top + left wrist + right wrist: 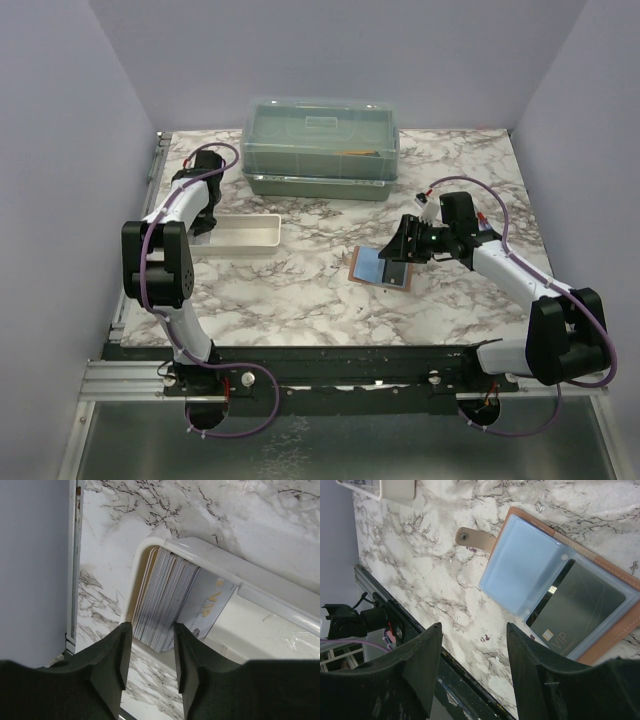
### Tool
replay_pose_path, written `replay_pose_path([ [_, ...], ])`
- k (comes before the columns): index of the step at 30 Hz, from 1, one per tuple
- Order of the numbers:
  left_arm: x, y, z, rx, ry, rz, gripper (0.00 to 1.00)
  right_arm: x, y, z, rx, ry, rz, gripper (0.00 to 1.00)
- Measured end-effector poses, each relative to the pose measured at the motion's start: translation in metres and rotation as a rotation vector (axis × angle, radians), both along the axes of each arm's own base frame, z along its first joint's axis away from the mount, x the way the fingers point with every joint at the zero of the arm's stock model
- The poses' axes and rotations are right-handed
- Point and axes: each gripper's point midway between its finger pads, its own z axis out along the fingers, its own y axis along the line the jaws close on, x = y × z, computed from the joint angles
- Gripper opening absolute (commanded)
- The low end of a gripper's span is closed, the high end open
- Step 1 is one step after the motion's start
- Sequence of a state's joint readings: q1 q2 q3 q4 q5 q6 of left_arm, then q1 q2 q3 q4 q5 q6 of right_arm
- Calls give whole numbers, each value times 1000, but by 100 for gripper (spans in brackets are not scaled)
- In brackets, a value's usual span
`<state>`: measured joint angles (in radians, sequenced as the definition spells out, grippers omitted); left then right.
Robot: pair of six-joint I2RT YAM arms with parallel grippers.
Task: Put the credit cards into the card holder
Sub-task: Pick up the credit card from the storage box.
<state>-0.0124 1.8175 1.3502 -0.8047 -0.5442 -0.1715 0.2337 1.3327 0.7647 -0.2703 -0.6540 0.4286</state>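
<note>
Credit cards point(162, 600) sitting packed on edge at tray point(260, 587) end; card holder point(520, 565) lying open mid-table.
Table point(300, 300) leaving free room between tray and card holder. Tray wall crowding left gripper point(152, 626): jaws bracketing the whole stack, grip unclear, risking lifting several cards or dragging the tray. Right gripper point(474, 627) hovering spread, empty.

Closed in on three sides by plain, pale lilac walls point(60, 150). In the middle, a white marble-patterned tabletop point(300, 300) with grey-brown veining, softly and evenly lit. Along the near edge, a dark metal frame point(330, 352) and a silver aluminium rail point(120, 380). Below, a dull grey floor point(330, 450).
</note>
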Motion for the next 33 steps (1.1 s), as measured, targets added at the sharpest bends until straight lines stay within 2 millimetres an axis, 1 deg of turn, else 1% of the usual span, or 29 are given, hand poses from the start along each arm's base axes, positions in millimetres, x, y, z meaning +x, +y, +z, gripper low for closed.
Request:
replay_pose_path([
  [3, -1, 1, -4, -16, 9, 8, 53, 0, 0, 0, 0, 0, 0, 58],
  [4, -1, 2, -5, -22, 10, 10, 56, 0, 0, 0, 0, 0, 0, 57],
  [6, -2, 2, -6, -34, 10, 15, 66, 0, 0, 0, 1, 0, 1, 57],
  [8, -2, 1, -7, -40, 11, 16, 71, 0, 0, 0, 3, 0, 3, 57],
  [12, -2, 0, -12, -41, 24, 18, 75, -1, 1, 1, 5, 1, 5, 57],
  [15, -3, 1, -17, -34, 41, 19, 75, -1, 1, 1, 5, 1, 5, 57],
  [18, -1, 3, -17, -25, 46, 21, 71, -1, 1, 1, 6, 1, 6, 57],
  [23, -1, 5, -16, -6, 55, 25, 53, -1, 1, 1, 8, 2, 7, 57],
  [30, 0, 7, -14, 2, 53, 28, 45, -2, 1, 1, 10, 3, 9, 57],
  [33, 0, 6, -13, 2, 55, 26, 40, -2, 2, 1, 10, 4, 10, 57],
])
